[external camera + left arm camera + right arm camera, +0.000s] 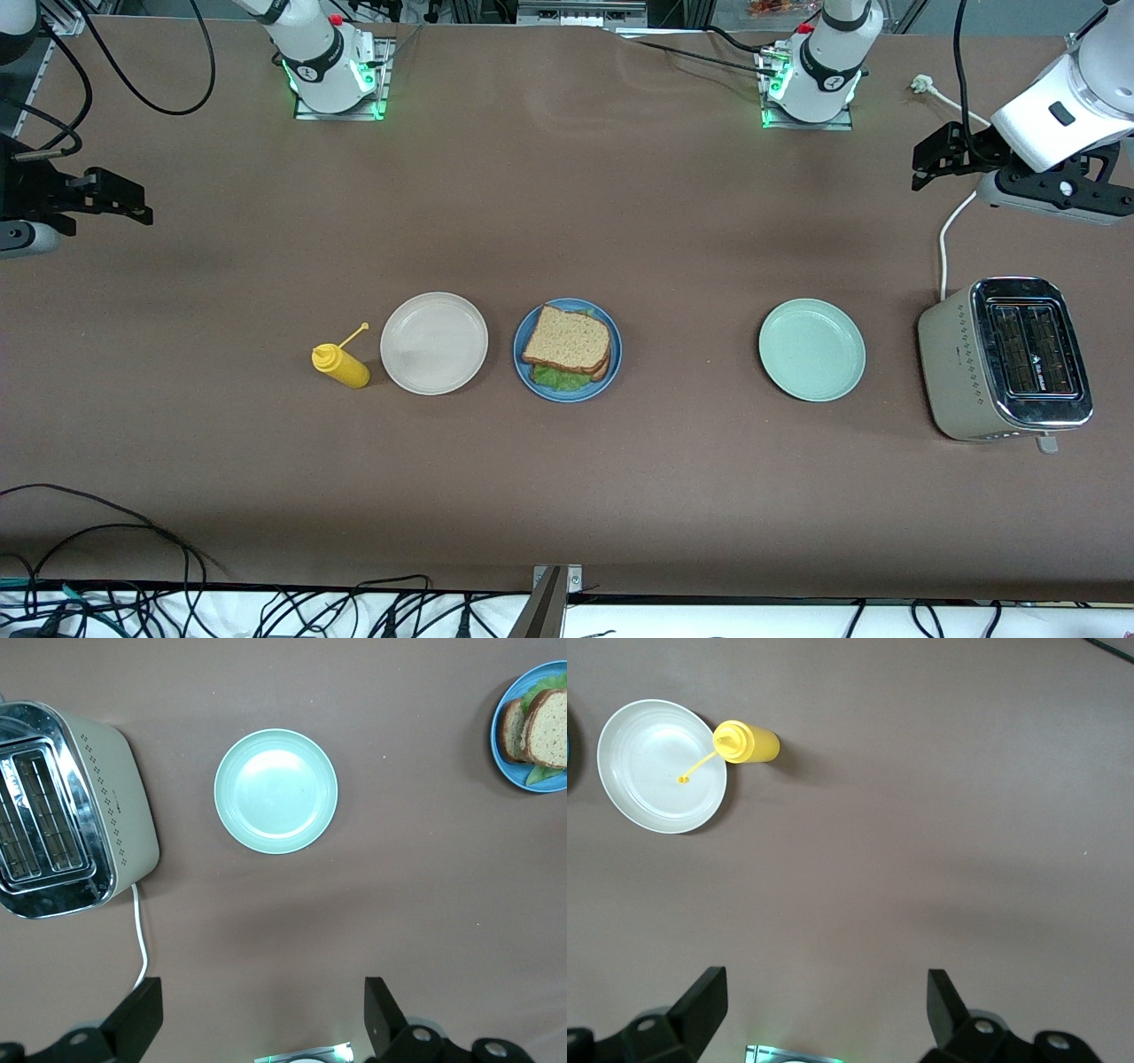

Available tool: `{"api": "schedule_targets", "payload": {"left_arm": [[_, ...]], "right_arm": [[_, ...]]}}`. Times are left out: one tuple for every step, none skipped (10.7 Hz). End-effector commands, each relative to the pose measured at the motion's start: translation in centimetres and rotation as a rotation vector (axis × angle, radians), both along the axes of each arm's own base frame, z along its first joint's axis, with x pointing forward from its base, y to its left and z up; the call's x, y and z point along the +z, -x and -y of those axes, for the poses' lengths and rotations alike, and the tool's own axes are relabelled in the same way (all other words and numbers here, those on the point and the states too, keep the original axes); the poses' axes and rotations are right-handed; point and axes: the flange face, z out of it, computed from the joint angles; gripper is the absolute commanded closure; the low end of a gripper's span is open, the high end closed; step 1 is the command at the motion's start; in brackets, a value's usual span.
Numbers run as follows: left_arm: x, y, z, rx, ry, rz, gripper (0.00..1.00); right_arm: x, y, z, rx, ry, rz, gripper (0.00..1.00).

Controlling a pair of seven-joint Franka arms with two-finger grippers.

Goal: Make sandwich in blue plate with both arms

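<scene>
Two brown speckled bread slices with a green lettuce leaf between them make the sandwich [567, 349], which lies on the round blue plate [613, 341] in the middle of the brown counter [567, 496]. The left pincer [941, 159] hangs open above the beige metal toaster [952, 354], holding nothing. The right pincer [111, 197] waits open and empty at the right arm's end of the counter.

No legible text, brand or number can be made out — only a small dark mark is seen on the toaster [1005, 359], too small to be read.
</scene>
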Motion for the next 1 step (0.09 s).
{"api": "schedule_targets", "payload": {"left_arm": [[0.77,0.14,-0.12,0.015,0.008,-0.004,0.00]], "right_arm": [[0.76,0.03,-0.13,0.006,0.010,-0.003,0.00]]}}
